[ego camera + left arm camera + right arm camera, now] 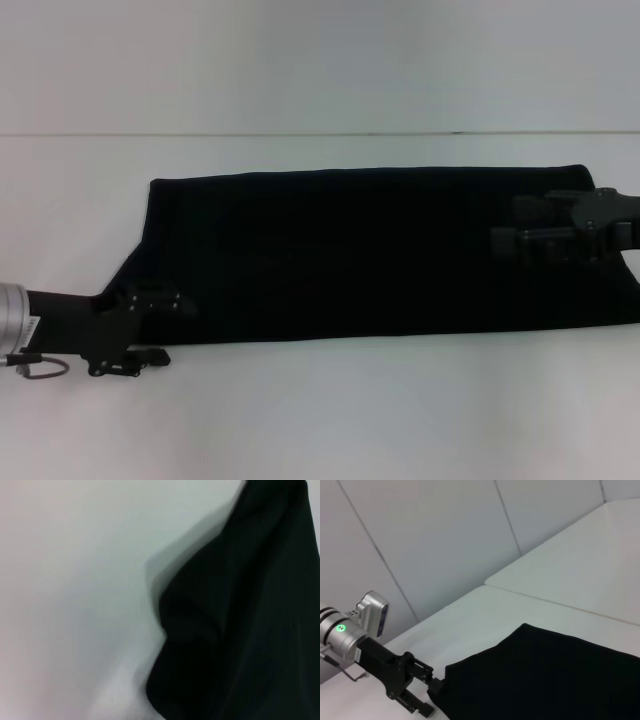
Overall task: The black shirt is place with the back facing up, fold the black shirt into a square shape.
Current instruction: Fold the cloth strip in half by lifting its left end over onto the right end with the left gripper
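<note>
Left gripper (150,325) at black shirt's (360,250) near-left corner.

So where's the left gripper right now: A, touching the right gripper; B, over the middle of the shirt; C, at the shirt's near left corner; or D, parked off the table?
C: the left gripper sits at the near left corner of the black shirt.

We see the black shirt (370,255) lying flat across the table (320,410), stretched from left to right. Our left gripper (150,325) sits at its near left corner. Our right gripper (510,235) is over its right end.
</note>
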Tool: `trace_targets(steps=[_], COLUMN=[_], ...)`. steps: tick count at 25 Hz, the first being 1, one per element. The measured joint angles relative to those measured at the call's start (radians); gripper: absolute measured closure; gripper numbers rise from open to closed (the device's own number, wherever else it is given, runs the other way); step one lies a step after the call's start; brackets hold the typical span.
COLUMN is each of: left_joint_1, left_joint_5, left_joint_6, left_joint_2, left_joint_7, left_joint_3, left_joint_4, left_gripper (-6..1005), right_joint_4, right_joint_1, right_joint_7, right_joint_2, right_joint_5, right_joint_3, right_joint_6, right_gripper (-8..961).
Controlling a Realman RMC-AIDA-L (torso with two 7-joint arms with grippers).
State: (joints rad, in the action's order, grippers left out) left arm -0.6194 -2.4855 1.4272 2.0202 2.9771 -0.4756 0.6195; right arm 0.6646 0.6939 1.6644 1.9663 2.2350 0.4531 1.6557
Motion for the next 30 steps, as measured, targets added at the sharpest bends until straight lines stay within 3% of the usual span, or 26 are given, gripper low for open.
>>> trace_targets(steps=[30], left_joint_1=[-0.008], left_joint_5=[0.004], left_joint_6=[-0.097], left_joint_2=[-0.007], left_joint_7=[-0.028], left_joint_3=[0.000], left_joint_4=[0.001], left_gripper=[292], right_joint_4=[0.004], right_joint_1=[-0.021], right_joint_7=[0.000], right_joint_2=[-0.004], right_joint_5=[-0.051], right_joint_3=[-0.014], right_joint_6=[-0.002], right_gripper=[21])
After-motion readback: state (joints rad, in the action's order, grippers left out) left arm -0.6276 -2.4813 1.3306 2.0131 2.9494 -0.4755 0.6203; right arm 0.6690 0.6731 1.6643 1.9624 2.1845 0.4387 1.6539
